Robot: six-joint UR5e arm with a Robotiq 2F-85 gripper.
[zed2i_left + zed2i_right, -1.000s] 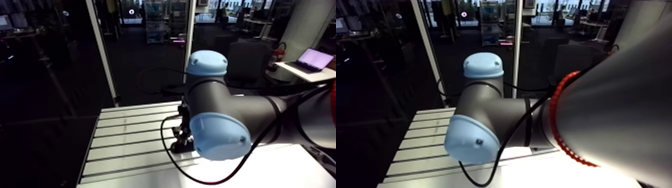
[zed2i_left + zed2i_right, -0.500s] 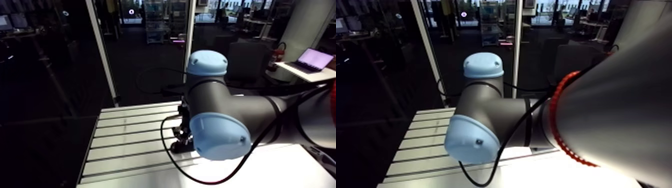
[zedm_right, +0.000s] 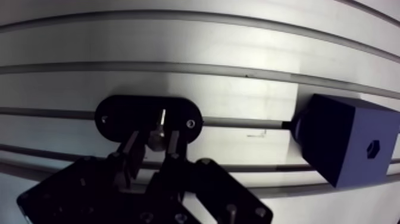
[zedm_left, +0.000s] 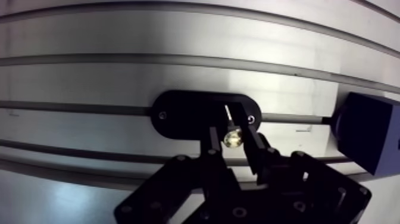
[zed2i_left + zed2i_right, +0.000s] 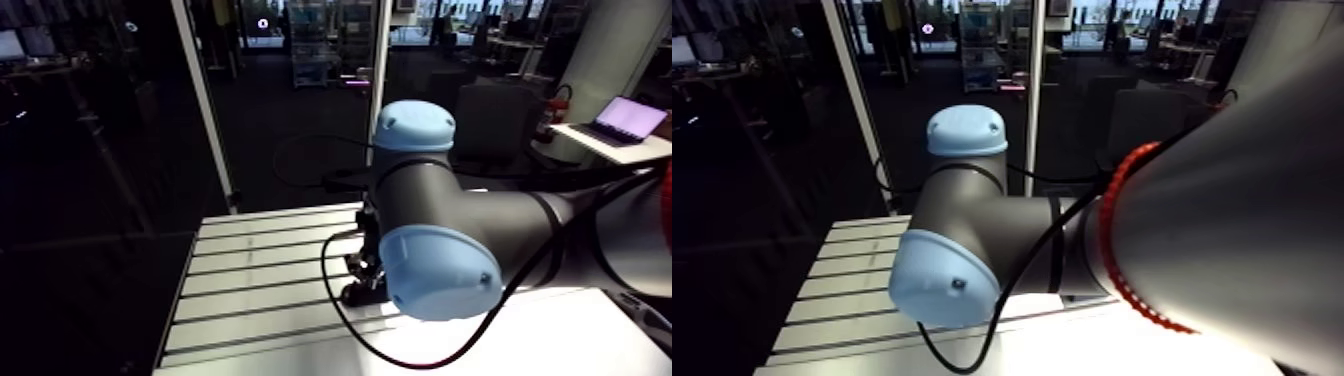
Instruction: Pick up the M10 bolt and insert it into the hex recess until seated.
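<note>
The gripper (image 4: 233,136) stands low over the table (image 4: 119,36), and in the wrist view we see its two fingers (image 4: 257,149) drawn in against one bolt (image 4: 232,139), whose bright round end shows between their tips; we read the grip as clamped on it. The bolt lies over the near edge of one black oval plate (image 4: 184,113), and a thin bright streak runs from it across the plate's middle. We cannot tell whether the bolt rests on the plate or hangs just clear of it. We count two small screws in the plate, one (image 4: 162,115) at each rounded end (image 4: 251,119). Off to one side of the gripper stands one dark blue cube (image 3: 342,140). It lies apart from the plate, with bare table between them, and the same slot (image 4: 291,117) of the table runs from one to the other. One face of the cube carries a single small hex recess (image 3: 373,147), which is open and turned sideways, away from the plate. The table's slots run across the gripper's line as parallel dark grooves. In the arm view we see the gripper (image 5: 362,288) as a small dark shape set down on the slotted top, partly behind the arm, and we count two light-blue caps, one above (image 5: 414,125) and one nearer the camera (image 5: 440,272). Any lettering on these parts is too small for us to read.
</note>
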